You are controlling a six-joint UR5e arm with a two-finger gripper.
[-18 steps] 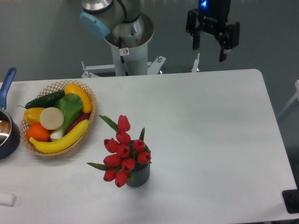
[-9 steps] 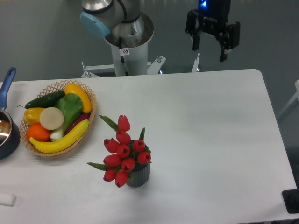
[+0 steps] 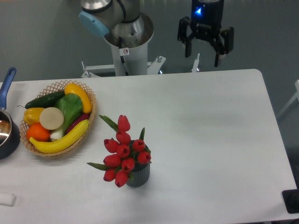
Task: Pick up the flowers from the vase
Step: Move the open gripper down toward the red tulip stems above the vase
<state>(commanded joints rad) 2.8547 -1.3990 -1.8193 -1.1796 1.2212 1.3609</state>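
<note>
The flowers (image 3: pixel 122 151) stand well apart from the spread jaws.

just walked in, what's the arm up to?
Nothing is being held yet. The gripper is open and empty, up in the air beyond the table's far edge. The flowers, a bunch of red tulips, sit in the small dark vase near the front of the table, well away from the gripper. A basket of fruit and vegetables stands to the left of the vase, and a pot is at the left edge.
</note>
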